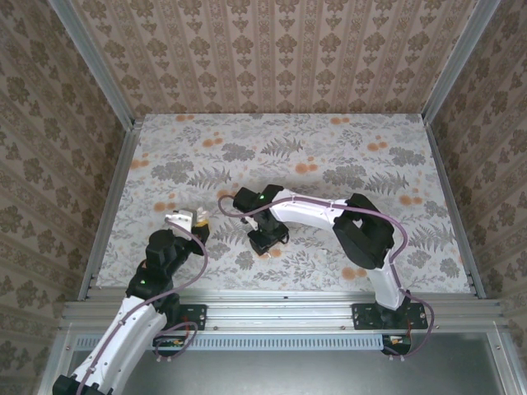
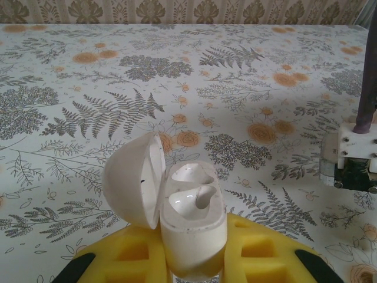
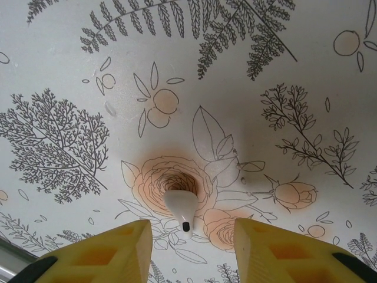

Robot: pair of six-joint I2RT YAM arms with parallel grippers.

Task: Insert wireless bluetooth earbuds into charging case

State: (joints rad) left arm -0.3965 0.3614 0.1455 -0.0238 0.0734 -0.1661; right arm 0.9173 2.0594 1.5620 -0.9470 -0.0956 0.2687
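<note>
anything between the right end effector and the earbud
Nothing visible: the earbud lies on bare tablecloth in the gap between the open fingers of the right end effector. The left end effector holds the charging case, lid open.

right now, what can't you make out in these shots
- Right wrist view: the earbud between the right gripper fingers: underside faces down, unseen.
- Top view: that earbud is too small, covered by the right gripper.
- Left wrist view: the charging case base is hidden by the left gripper fingers and cut by the bottom edge.
</note>
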